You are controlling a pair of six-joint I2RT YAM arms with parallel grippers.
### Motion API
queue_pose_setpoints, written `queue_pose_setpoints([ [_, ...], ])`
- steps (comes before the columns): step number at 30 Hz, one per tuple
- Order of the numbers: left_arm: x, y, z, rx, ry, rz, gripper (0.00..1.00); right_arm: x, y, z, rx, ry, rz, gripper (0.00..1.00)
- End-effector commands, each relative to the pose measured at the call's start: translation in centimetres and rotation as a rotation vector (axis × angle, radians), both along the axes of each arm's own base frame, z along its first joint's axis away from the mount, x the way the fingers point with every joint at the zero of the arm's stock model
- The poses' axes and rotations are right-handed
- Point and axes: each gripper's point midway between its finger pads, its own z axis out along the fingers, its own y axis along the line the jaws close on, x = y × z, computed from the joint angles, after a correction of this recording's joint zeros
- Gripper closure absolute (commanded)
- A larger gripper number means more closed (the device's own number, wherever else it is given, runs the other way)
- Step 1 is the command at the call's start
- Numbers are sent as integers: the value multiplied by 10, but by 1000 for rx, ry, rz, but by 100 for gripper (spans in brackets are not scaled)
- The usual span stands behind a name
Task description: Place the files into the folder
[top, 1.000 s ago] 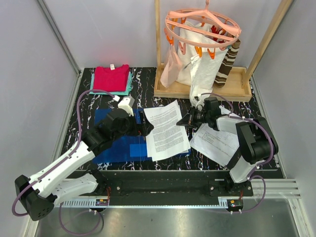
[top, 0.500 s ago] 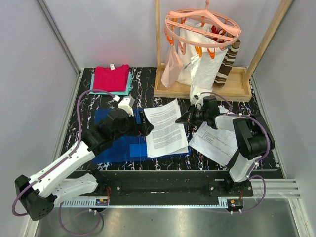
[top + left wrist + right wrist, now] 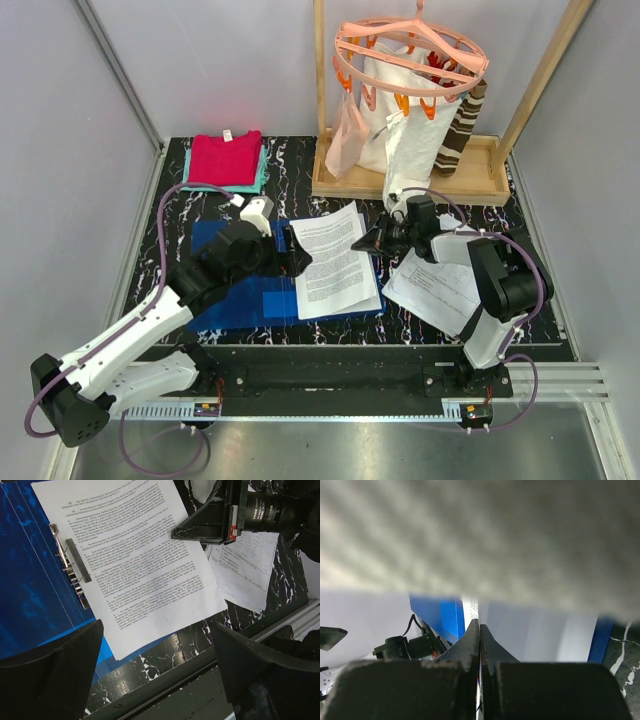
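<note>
The blue folder (image 3: pixel 235 285) lies open on the black marbled table, its metal clip (image 3: pixel 70 572) exposed. One printed sheet of the files (image 3: pixel 335 262) lies tilted across the folder's right half, its right edge just inside the folder's. My right gripper (image 3: pixel 366 240) is shut on that sheet's right edge; in the right wrist view its jaws (image 3: pixel 479 630) meet with a white paper edge between them. More files (image 3: pixel 440 290) lie on the table to the right. My left gripper (image 3: pixel 157 675) hovers open above the folder (image 3: pixel 30 590) and the sheet (image 3: pixel 135 555), holding nothing.
Folded red and teal cloths (image 3: pixel 227 158) sit at the back left. A wooden tray (image 3: pixel 340 185) at the back right carries a frame with an orange peg hanger (image 3: pixel 410 50) and hanging white garments. The table's front rail (image 3: pixel 280 625) runs just below the sheets.
My right gripper has moved left with the sheet in it, sliding the sheet further over the folder. The left arm has stayed still and open.
</note>
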Motion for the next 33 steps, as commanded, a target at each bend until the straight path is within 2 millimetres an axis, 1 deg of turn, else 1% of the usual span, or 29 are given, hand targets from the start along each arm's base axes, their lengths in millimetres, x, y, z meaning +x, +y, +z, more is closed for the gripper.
queue_pose_setpoints([
  [1, 3, -7, 9, -41, -32, -19, 7, 13, 11, 12, 11, -61, -4, 100],
  [12, 1, -6, 7, -43, -29, -22, 7, 12, 12, 7, -24, -58, -12, 100],
  [14, 1, -7, 7, -42, -29, -24, 7, 10, 12, 5, -41, -48, -3, 83],
  [15, 2, -6, 6, -40, -32, -23, 7, 14, 13, 10, -52, -63, 1, 73],
  [16, 2, -6, 7, -39, -34, -26, 7, 2, 5, 1, -115, 22, 6, 60],
  [17, 2, -7, 9, -39, -38, -27, 7, 4, -10, -11, -247, 4, -13, 41],
  [18, 3, -9, 10, -40, -45, -38, 7, -5, -25, -6, -345, 49, -23, 33],
  [19, 4, -11, 12, -47, -49, -40, 7, -6, -37, -3, -412, 39, -50, 25],
  [20, 6, -13, 15, -53, -56, -44, 7, -1, -58, -5, -523, 9, -120, 9],
  [21, 5, -20, 11, -55, -36, -69, 7, -1, -71, 13, -564, -32, -162, 4],
  [22, 8, -27, 14, -69, -42, -82, 8, -8, -96, 10, -679, -9, -214, 0],
  [23, 9, -35, 23, -82, -53, -98, 8, -9, -110, 15, -722, -9, -250, 0],
  [24, 6, -51, 16, -56, -40, -139, 8, -12, -123, 25, -745, -15, -298, 0],
  [25, 10, -63, 29, -66, -69, -155, 9, -15, -141, 24, -796, 4, -348, 0],
  [26, 12, -73, 30, -60, -76, -170, 9, -15, -163, 23, -809, 35, -414, 0],
  [27, 11, -92, 17, -33, -47, -213, 9, -21, -176, 19, -819, 64, -450, 1],
  [28, 16, -109, 31, -63, -76, -237, 10, -27, -189, 15, -832, 105, -477, 0],
  [29, 16, -123, 31, -69, -74, -266, 11, -30, -201, 11, -838, 132, -505, 0],
  [30, 16, -144, 10, -29, -44, -308, 11, -37, -218, 3, -849, 173, -547, 0],
  [31, 21, -162, 24, -50, -75, -331, 14, -43, -230, -1, -870, 203, -581, 0],
  [32, 23, -174, 18, -33, -74, -350, 16, -47, -235, -3, -862, 231, -605, 0],
  [33, 21, -194, -11, 14, -37, -387, 17, -56, -251, -8, -841, 280, -663, 0],
])
